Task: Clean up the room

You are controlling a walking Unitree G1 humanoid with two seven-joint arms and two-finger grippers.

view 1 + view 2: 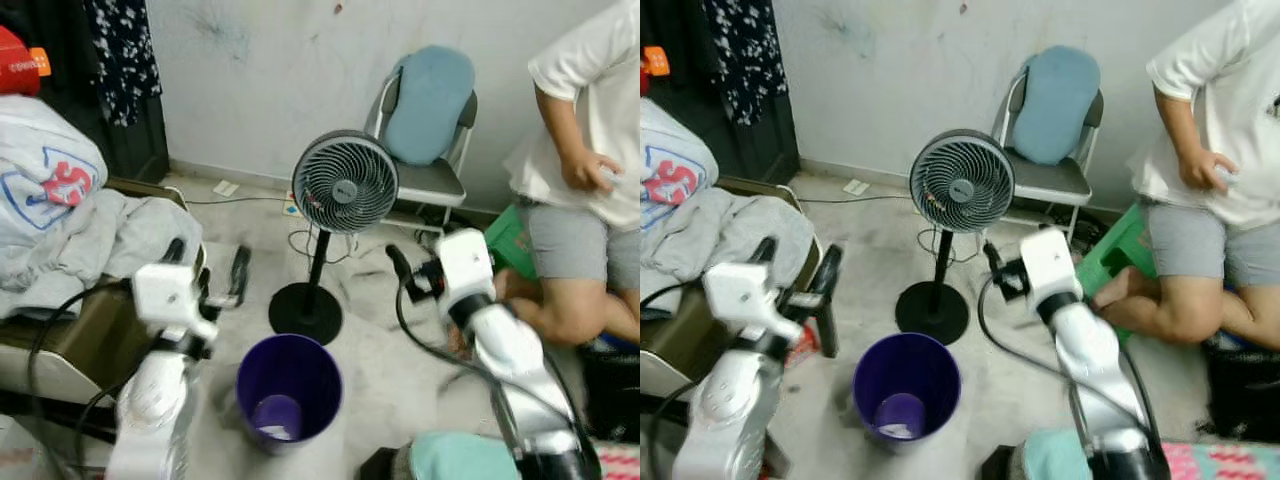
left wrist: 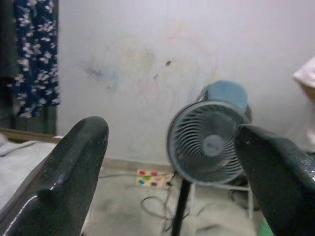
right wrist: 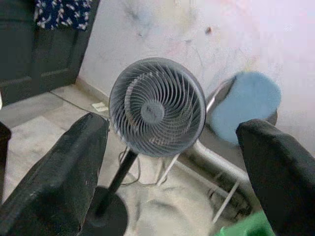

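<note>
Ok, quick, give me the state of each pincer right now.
Left pincer: open, holding nothing, raised to the left of the purple bin.
Right pincer: open, holding nothing, pointed toward the standing fan.

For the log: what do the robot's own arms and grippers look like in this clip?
Both arms are glossy silver, rounded segments ending in white boxy wrist housings. Each carries a gripper of two long black fingers: the left gripper and the right gripper. In the wrist views the fingers look wide, smooth and shiny. Loose black cables loop along both arms near the wrists.
</note>
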